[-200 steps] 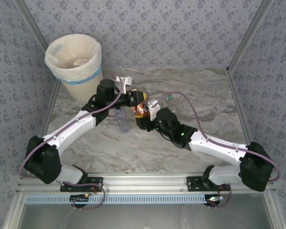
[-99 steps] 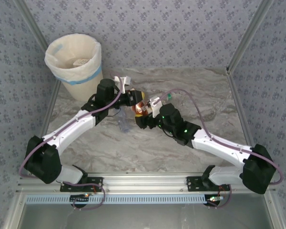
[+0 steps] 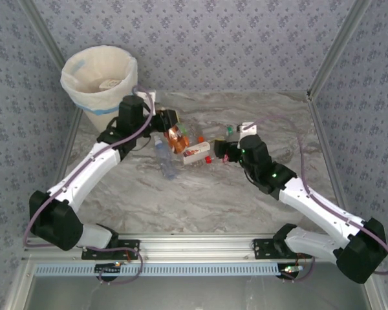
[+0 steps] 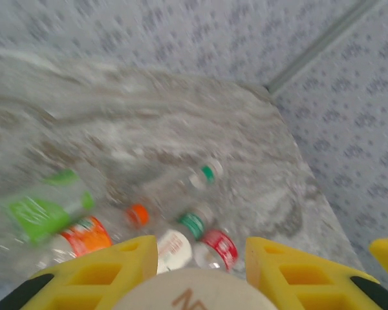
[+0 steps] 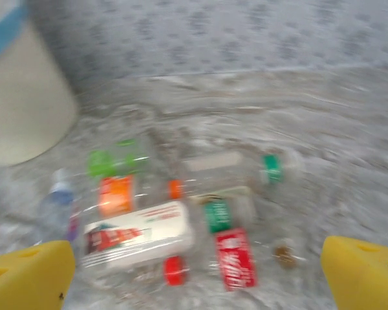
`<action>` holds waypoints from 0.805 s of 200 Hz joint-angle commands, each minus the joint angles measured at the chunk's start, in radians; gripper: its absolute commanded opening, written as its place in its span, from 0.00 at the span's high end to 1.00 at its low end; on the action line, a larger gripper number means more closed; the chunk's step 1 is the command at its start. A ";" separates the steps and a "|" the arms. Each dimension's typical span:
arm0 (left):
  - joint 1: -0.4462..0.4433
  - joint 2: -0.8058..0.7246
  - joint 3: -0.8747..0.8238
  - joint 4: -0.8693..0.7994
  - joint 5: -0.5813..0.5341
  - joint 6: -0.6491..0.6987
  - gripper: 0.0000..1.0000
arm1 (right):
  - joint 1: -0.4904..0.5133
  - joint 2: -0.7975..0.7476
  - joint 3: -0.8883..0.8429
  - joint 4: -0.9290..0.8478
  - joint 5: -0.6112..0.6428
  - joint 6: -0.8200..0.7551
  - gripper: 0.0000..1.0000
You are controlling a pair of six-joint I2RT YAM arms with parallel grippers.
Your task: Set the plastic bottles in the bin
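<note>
A bottle [image 4: 191,290] was gripped by the left gripper [image 4: 200,252]; on its white end only a brown "N" could be read. The right gripper [image 5: 194,258] was opened wide above loose bottles [image 5: 136,236] at the centre of the table [image 3: 200,200], their label writing too blurred to read. The bin [image 3: 100,81] was placed at ten o'clock.

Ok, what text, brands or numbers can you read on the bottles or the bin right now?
"N" and part of another letter, brown, on the held bottle in the left gripper; rest cut off.
Red label: blurred, unreadable.
White label: red print, unreadable.
Bin: no text seen.
</note>
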 commanded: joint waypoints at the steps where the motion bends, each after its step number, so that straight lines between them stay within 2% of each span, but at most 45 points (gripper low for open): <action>1: 0.024 -0.067 0.112 -0.078 -0.126 0.112 1.00 | -0.043 -0.057 -0.057 -0.038 0.084 0.173 0.00; 55: 0.080 -0.063 0.229 -0.046 -0.335 0.213 1.00 | -0.058 -0.106 -0.096 -0.025 0.094 0.175 0.00; 112: 0.217 0.032 0.394 -0.001 -0.319 0.248 1.00 | -0.058 -0.114 -0.096 -0.012 0.062 0.146 0.00; 145: 0.261 0.101 0.510 -0.005 -0.363 0.266 1.00 | -0.057 -0.125 -0.105 0.006 0.049 0.143 0.00; 161: 0.264 0.128 0.538 0.007 -0.446 0.279 1.00 | -0.057 -0.130 -0.113 0.015 0.049 0.147 0.00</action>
